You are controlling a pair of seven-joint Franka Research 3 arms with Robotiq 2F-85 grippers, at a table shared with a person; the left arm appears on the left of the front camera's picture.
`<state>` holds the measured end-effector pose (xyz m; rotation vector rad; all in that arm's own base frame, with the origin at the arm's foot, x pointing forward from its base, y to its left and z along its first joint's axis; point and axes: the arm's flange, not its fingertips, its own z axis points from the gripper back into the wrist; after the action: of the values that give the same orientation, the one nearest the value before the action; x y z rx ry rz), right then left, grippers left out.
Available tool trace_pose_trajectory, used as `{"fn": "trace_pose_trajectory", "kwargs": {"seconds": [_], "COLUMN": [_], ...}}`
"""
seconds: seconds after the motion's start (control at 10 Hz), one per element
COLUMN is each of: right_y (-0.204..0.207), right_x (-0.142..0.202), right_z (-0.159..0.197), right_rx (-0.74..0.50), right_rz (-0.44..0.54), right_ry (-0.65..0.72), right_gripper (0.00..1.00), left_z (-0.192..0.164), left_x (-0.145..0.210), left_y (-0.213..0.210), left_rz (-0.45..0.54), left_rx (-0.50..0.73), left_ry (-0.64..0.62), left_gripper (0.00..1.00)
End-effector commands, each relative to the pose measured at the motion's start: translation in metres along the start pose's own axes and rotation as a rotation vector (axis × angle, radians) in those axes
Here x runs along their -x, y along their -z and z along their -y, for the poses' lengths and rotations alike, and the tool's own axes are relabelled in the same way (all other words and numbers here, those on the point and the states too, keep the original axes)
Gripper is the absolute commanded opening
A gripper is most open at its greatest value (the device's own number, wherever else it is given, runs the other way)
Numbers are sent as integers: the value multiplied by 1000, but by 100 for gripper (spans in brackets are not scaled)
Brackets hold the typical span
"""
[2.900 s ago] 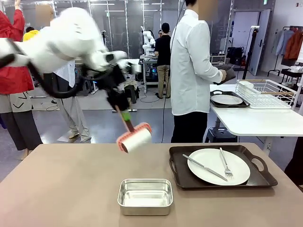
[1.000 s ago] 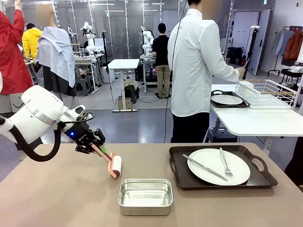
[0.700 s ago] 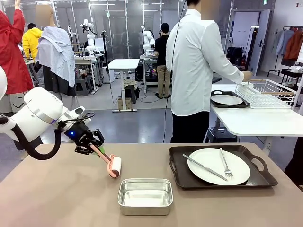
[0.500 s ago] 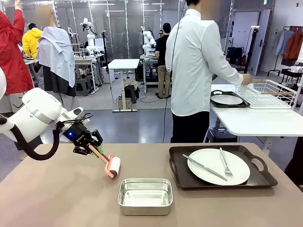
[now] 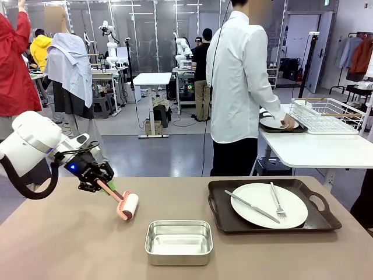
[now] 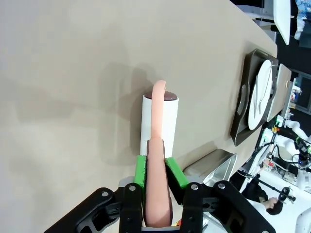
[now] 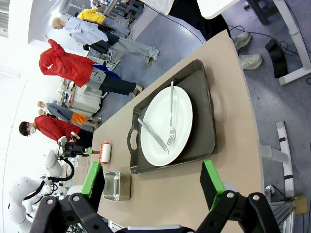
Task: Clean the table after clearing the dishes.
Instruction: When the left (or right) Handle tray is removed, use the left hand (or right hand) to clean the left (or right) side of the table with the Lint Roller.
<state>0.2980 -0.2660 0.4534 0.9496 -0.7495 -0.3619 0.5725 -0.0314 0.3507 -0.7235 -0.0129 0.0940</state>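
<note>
Left of the steel pan (image 5: 179,241), on bare table (image 5: 64,245), a lint roller (image 5: 128,206) is clamped by the left gripper (image 5: 106,186).

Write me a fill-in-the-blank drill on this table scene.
The left tool clamps the ____ handle of the roller.
On the plate lie a knife and a ____.
The plate rests on a dark ____ on the table.
The right tool stands ____.
Missing: pink; fork; tray; open.
</note>
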Motion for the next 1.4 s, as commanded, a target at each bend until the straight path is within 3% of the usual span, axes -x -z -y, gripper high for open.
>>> {"fn": "trace_pose_trajectory", "kwargs": {"seconds": [0.0, 0.4, 0.8, 1.3], "right_y": [0, 0, 0, 0], "right_x": [1, 1, 1, 1], "right_z": [0, 0, 0, 0], "right_rx": [-16, -16, -16, -16], "right_rz": [12, 12, 12, 12], "right_ry": [-20, -20, -20, -20], "right_gripper": [100, 100, 100, 100], "left_z": [-34, -65, -74, -57], "left_x": [-9, -13, -7, 1], "left_y": [-3, -43, -60, -72], "left_rz": [13, 60, 79, 205], "left_rx": [-98, -291, -568, -829], "left_ry": [4, 56, 55, 108], "left_gripper": [22, 22, 22, 22]}}
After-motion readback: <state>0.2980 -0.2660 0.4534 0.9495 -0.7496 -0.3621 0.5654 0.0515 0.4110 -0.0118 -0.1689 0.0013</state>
